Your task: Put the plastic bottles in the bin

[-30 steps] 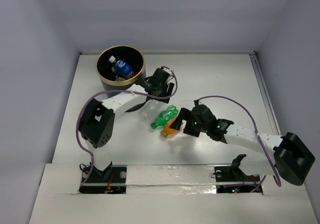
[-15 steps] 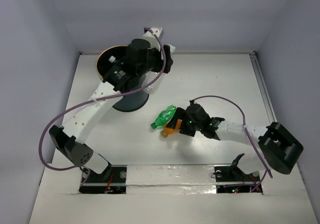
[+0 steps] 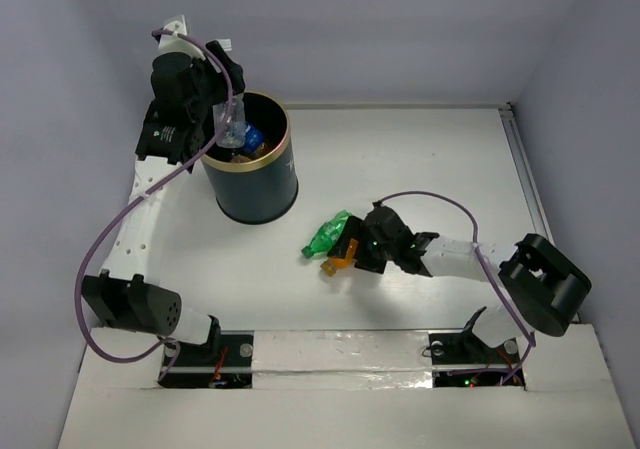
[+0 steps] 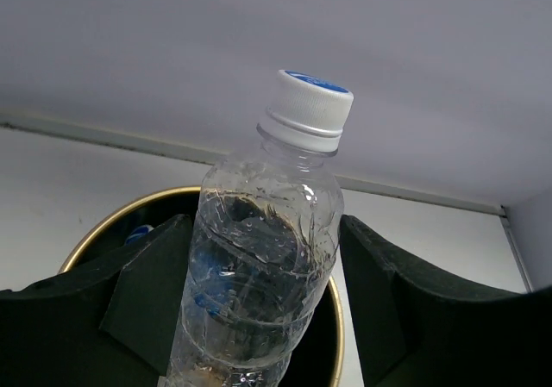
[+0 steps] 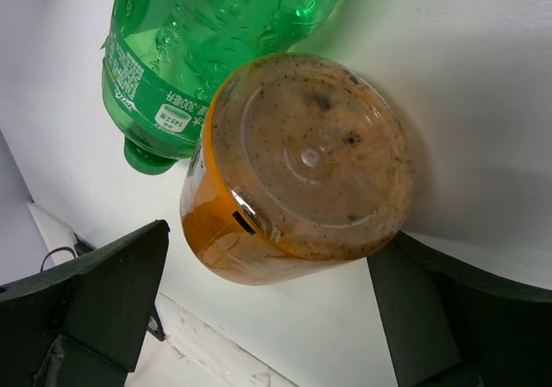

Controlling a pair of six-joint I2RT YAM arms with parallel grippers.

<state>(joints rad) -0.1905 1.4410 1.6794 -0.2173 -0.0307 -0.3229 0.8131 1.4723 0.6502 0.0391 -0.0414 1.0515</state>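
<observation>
The dark bin (image 3: 256, 184) with a gold rim stands at the back left. My left gripper (image 3: 228, 117) is shut on a clear bottle (image 4: 263, 232) with a white cap and holds it upright over the bin's mouth. A blue-labelled bottle (image 3: 251, 137) lies inside the bin. A green bottle (image 3: 329, 234) and an orange bottle (image 3: 339, 259) lie side by side on the table's middle. My right gripper (image 3: 353, 253) is open with its jaws on either side of the orange bottle's base (image 5: 302, 171), not touching it. The green bottle (image 5: 207, 42) lies just beyond.
The bin's gold rim (image 4: 335, 321) shows below the held bottle. White walls close the table at the back and both sides. The right arm's purple cable (image 3: 440, 197) loops above the table.
My left arm has lifted the clear bottle off the table and swung it up and left over the bin. My right gripper has edged left up to the orange bottle.
</observation>
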